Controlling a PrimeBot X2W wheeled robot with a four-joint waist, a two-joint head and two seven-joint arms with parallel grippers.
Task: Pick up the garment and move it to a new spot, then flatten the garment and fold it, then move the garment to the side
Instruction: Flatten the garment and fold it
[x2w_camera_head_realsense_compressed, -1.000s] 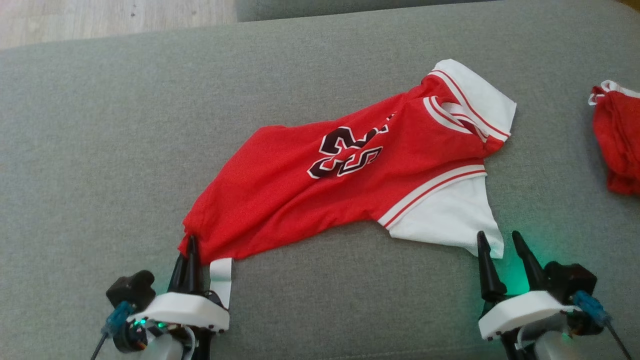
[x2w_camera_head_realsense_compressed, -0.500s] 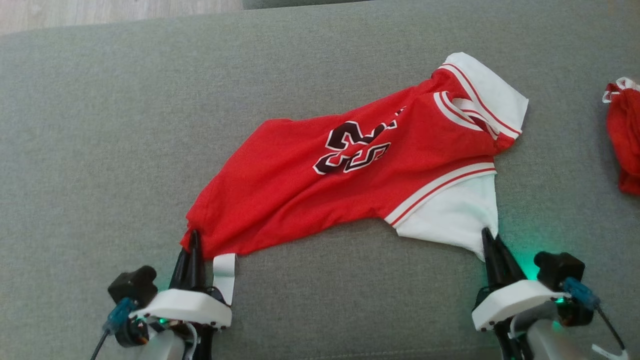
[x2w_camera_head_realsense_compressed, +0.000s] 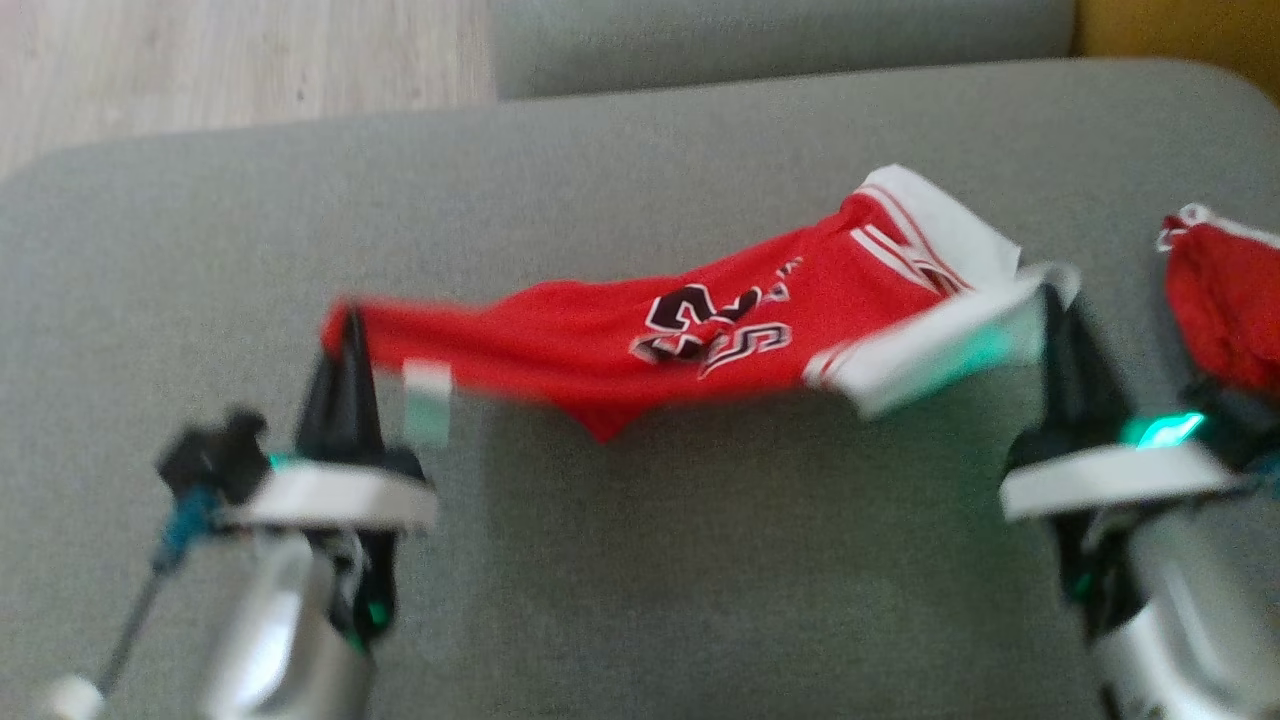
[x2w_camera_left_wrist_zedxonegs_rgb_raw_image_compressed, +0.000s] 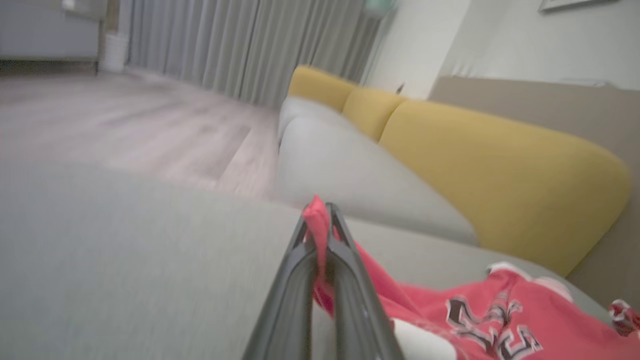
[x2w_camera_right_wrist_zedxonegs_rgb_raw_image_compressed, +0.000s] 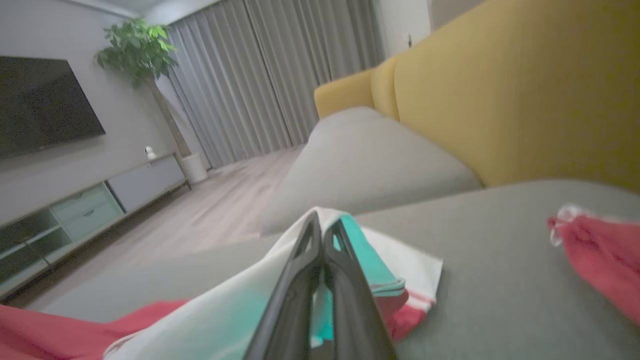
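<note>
LIFT-OFF: The red jersey (x2w_camera_head_realsense_compressed: 640, 330) hangs like a hammock above the grey sofa seat (x2w_camera_head_realsense_compressed: 650, 580). The left jaws are pinched together on a red hem corner, and the right jaws are closed tight on the edge of the white sleeve (x2w_camera_head_realsense_compressed: 930, 350). The cloth sags lowest about midway between the two pairs of jaws. Beyond them its collar end appears to trail on the cushion, though blur leaves that unsure. This looks like the opening step, the pick-up and carry to a new spot. The next move calls for both arms to travel together at an even spacing, so the thin fabric neither slackens nor pulls free before it is laid down flat. The jersey is a light, limp knit with white striped bands and a black, white-edged number. A second red garment (x2w_camera_head_realsense_compressed: 1225, 310) lies crumpled just outside the right jaws.
</note>
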